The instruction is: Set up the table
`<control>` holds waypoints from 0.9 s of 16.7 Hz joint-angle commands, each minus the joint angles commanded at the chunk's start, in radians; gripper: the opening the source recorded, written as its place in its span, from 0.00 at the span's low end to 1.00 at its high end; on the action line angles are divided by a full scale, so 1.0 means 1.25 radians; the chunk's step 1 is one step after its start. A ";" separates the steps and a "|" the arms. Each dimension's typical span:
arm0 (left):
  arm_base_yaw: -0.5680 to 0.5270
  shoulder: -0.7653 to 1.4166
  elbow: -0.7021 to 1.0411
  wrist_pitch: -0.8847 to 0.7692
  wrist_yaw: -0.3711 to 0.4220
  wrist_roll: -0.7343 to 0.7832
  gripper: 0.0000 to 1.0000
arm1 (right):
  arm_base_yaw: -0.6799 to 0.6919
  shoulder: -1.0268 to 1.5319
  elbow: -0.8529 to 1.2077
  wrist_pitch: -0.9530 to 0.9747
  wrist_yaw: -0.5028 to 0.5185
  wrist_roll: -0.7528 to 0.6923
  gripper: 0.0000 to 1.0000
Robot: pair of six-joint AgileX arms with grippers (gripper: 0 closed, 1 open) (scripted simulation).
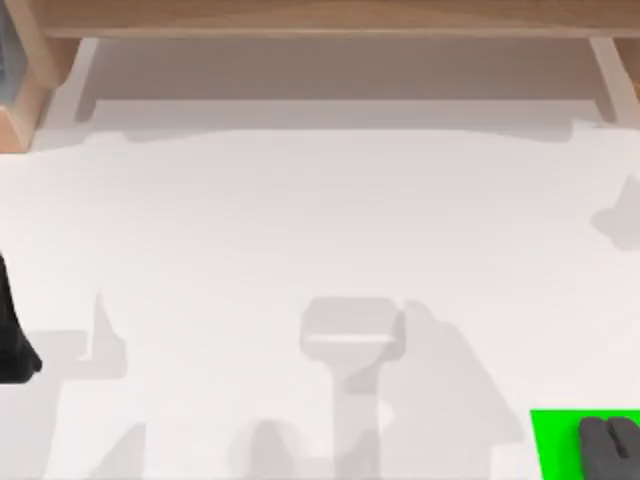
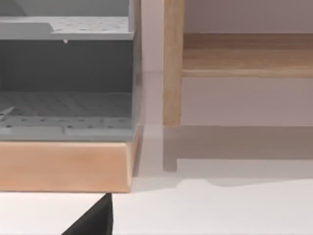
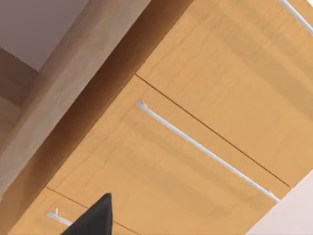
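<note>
The table (image 1: 300, 220) looked matt, smooth and white, with a light wooden rim (image 1: 330, 18). The rack (image 2: 66, 73) was dull grey perforated plastic. The drawers (image 3: 195, 73) were smooth wood with shiny metal handles (image 3: 205, 152).

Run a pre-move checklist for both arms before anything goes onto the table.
1. Table surface free for placing: ok; mostly bare white top, just shadows and a dark mouse-like object on the green patch.
2. Green square patch unobstructed: not ok; a dark object, apparently a computer mouse, sits over it at the table's lower right corner.
3. Left arm out of the work area: ok; it is at the table's left edge.
4. Pincer finger state: cannot tell for either arm.
5. Items to set out located: not ok; the left wrist view shows a grey perforated rack on a wooden base, with no dishes visible.
6. Wooden drawers with metal handle: shut.
</note>
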 joint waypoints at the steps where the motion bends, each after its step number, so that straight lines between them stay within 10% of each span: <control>1: 0.000 0.000 0.000 0.000 0.000 0.000 1.00 | 0.013 -0.099 -0.046 -0.044 -0.001 0.061 1.00; 9: 0.000 0.000 0.000 0.000 0.000 0.000 1.00 | 0.098 -0.653 -0.345 -0.332 -0.011 0.463 1.00; 15: 0.000 0.000 0.000 0.000 0.000 0.000 1.00 | 0.114 -0.731 -0.399 -0.385 -0.013 0.536 1.00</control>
